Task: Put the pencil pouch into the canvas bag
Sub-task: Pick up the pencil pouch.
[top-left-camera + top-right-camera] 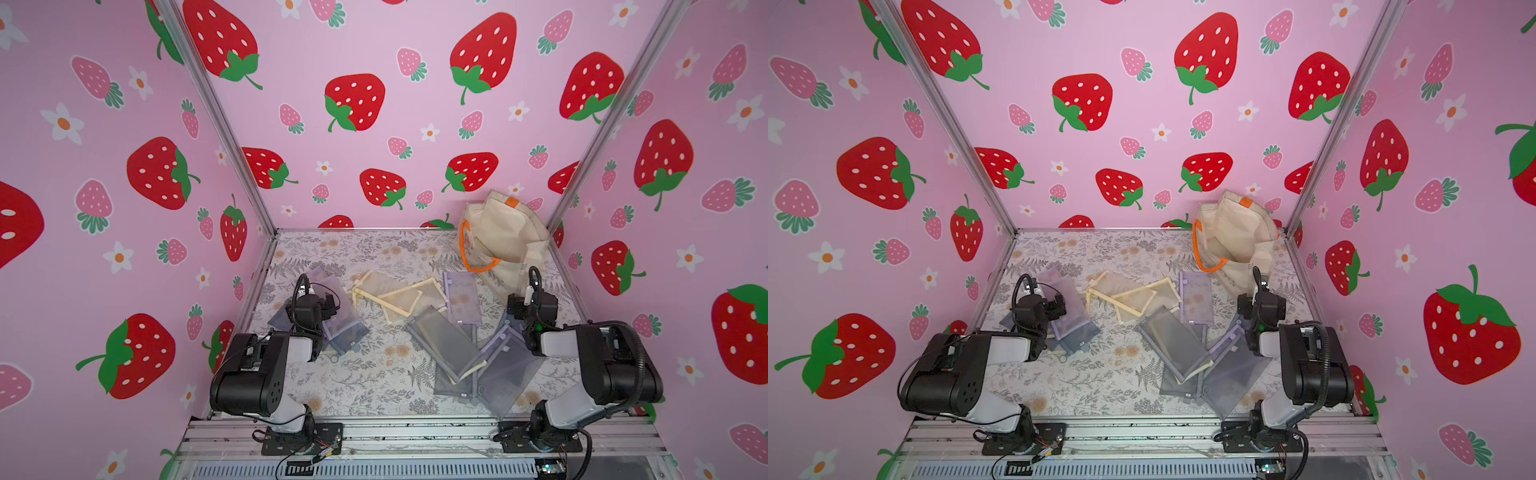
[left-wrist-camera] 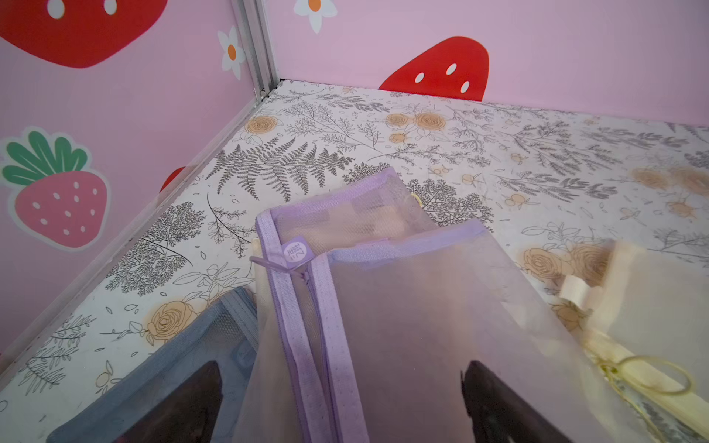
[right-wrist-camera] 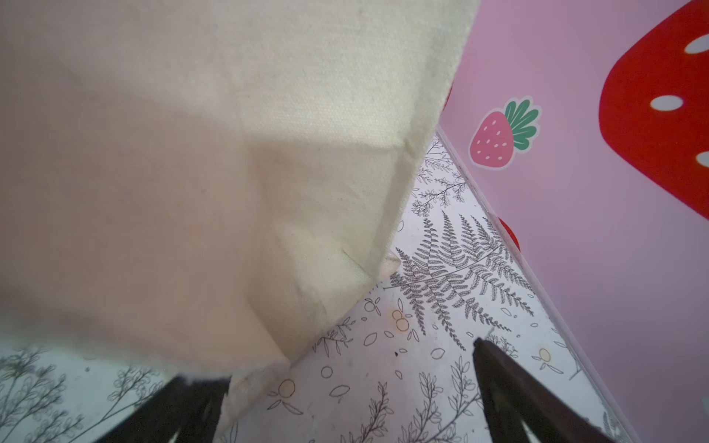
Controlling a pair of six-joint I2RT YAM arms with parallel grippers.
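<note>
The cream canvas bag [image 1: 503,237] with orange handles slumps in the back right corner, its mouth facing the middle of the table. A purple mesh pencil pouch [image 2: 403,307] lies at the left, overlapping another purple one and a grey one. My left gripper [image 2: 341,402] hovers open just above it, the zipper band between its dark fingers [image 2: 498,406]. In both top views this gripper [image 1: 328,303] covers part of the pouch [image 1: 345,328]. My right gripper [image 3: 345,402] is open beside the canvas bag's [image 3: 192,153] lower corner, holding nothing.
Several more mesh pouches lie scattered: cream ones [image 1: 395,295] mid-table, a purple one [image 1: 461,297] near the bag, grey ones [image 1: 449,349] stacked at the front right. Pink strawberry walls [image 1: 374,104] enclose three sides. A metal rail [image 1: 415,432] runs along the front.
</note>
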